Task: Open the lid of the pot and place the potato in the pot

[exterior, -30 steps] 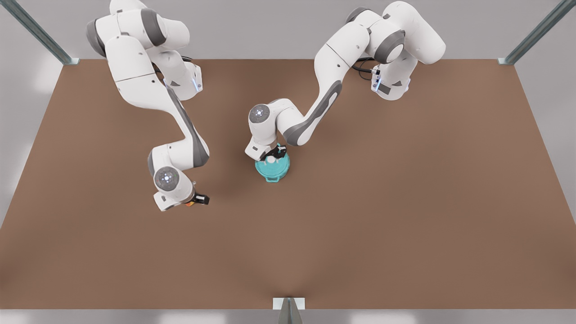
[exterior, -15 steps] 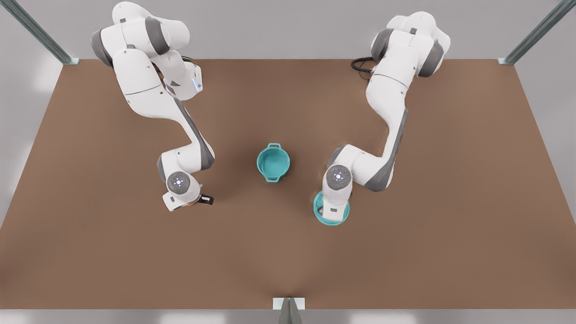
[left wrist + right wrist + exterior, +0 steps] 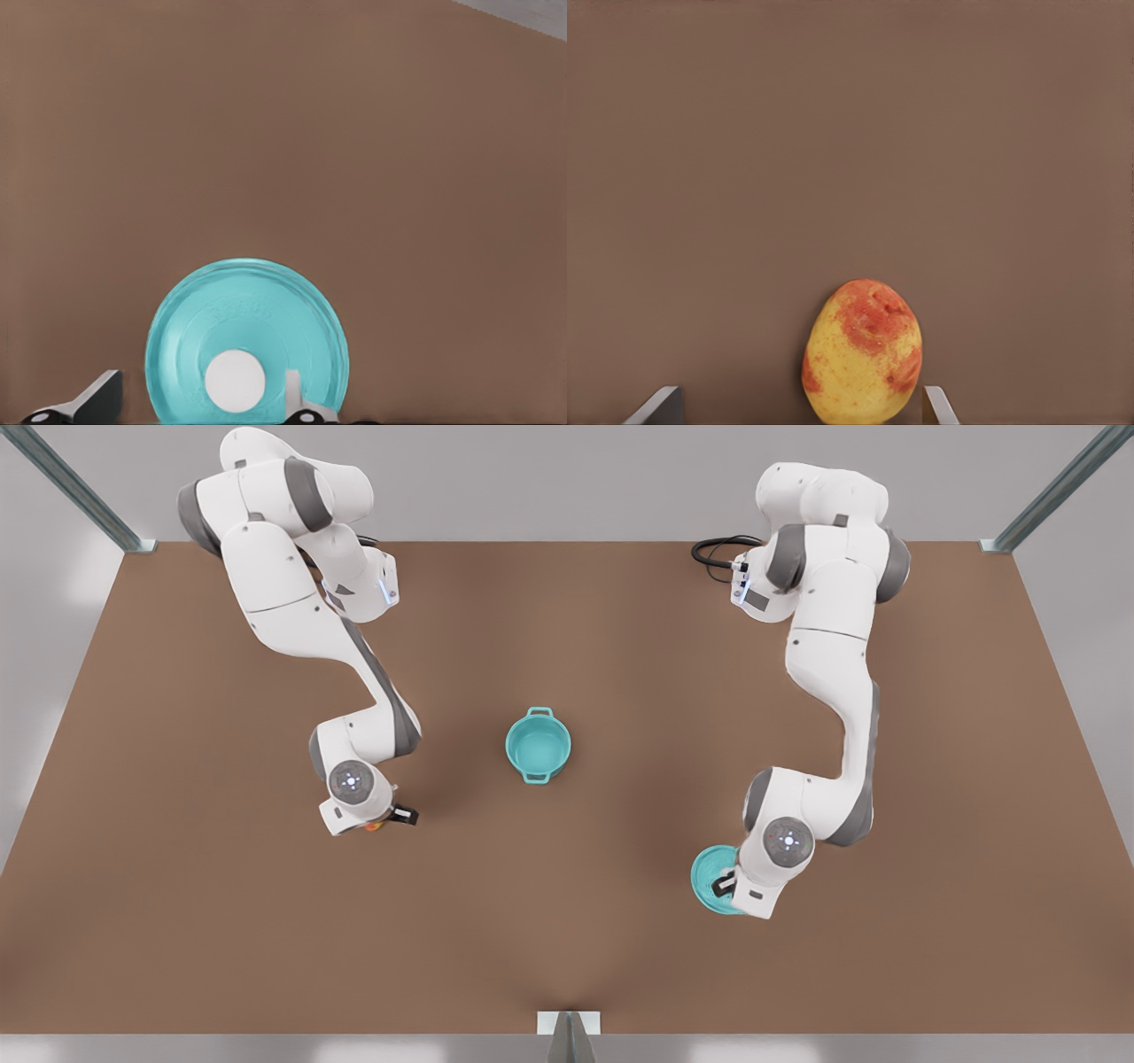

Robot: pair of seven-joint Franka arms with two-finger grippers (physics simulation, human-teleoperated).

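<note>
Potato (image 3: 862, 352): lies on the brown table (image 3: 567, 921) at the front view's left, well apart from the pot. Yellow skin with orange-red patches. It sits between the two fingers (image 3: 663, 403) of the right gripper (image 3: 387, 821). Those fingers stand wide apart, one on each side of the potato. One finger has a clear gap to the potato and the other is just beside it. I cannot tell whether that one touches. In the front view the right arm's wrist covers most of the potato, and an orange edge shows beneath it.

Pot (image 3: 509, 744): mid-table, upright, uncovered, teal inside. Its two loop handles point toward the far and near table edges. It stands between the two grippers, apart from both.

Pot lid (image 3: 248, 310): lies flat on the table at the front view's right, well apart from the pot. White knob (image 3: 235, 381) faces up.

Left gripper (image 3: 731, 886): directly over the lid. Fingers are spread, with the knob between them and not clamped. The nearer finger is just beside the knob.
</note>
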